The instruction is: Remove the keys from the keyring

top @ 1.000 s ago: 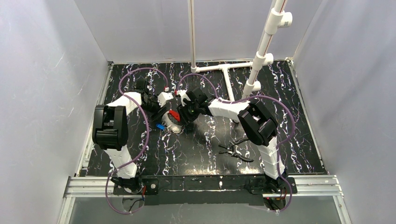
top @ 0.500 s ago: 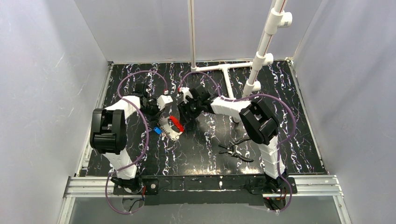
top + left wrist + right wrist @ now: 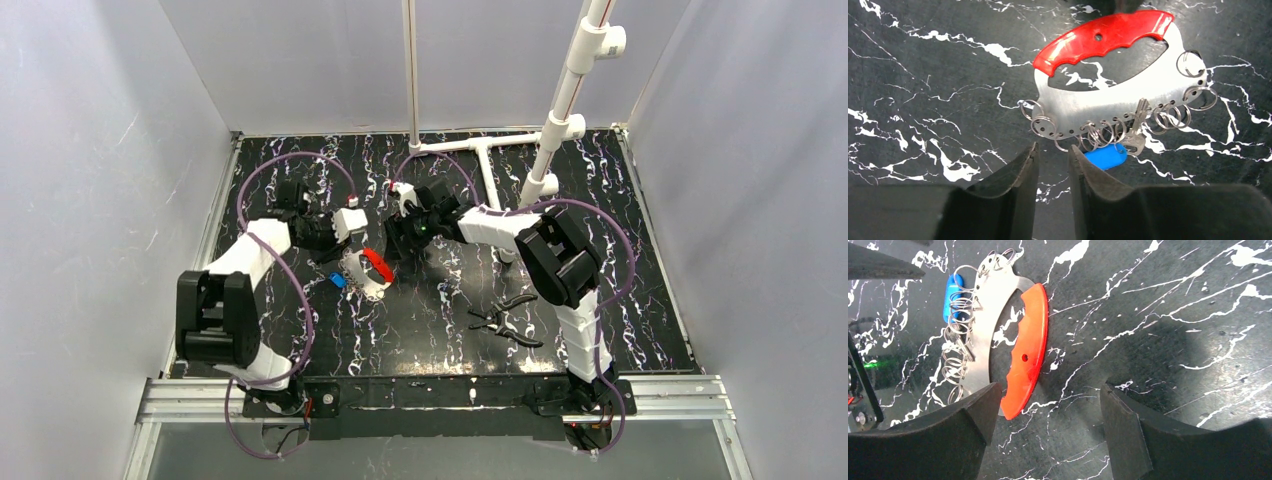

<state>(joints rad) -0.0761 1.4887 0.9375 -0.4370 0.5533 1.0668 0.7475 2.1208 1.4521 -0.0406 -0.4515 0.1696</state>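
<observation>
Top camera looks down over the whole worktop point(image 3: 430, 330); both wrist cameras sit close, sharing the keyring point(image 3: 1103, 37).

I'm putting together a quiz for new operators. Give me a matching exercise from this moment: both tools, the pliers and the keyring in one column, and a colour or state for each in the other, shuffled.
Things:
1. left tool
2. right tool
3. pliers
4. keyring

Colours or states:
A. red grip on a silver plate
B. jaws wide apart, empty
C. black handles, lying untouched
D. jaws narrowly apart, empty

Pairs: 1-D, 2-B, 3-C, 4-A
</observation>
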